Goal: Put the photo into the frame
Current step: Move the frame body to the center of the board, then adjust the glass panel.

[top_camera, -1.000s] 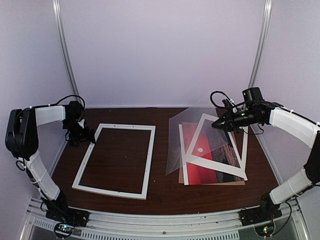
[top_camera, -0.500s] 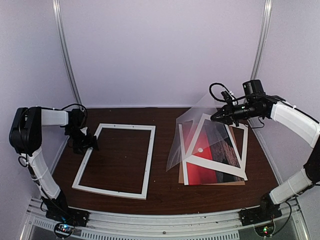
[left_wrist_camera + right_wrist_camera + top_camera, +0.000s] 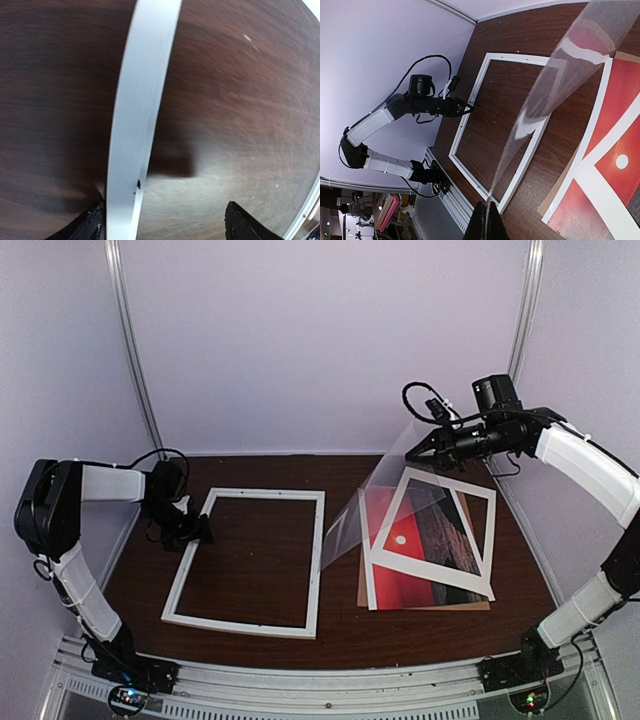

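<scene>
The white frame lies flat left of centre. My left gripper is open at its left edge. In the left wrist view the frame's strip runs between the fingers of that gripper and touches one fingertip. The red sunset photo lies on the right under a white mat. My right gripper is raised over the far right and shut on an edge of a clear sheet, which hangs tilted. The right wrist view shows the gripper, sheet, frame and photo.
A brown backing board lies under the photo, its edge showing on the left and front. The clear sheet's lower edge hangs just over the frame's right side. White walls enclose the table on three sides. A metal rail runs along the near edge.
The left gripper has moved right and the frame has slid right with it. The right gripper has risen and moved left, lifting the clear sheet higher off the photo.
</scene>
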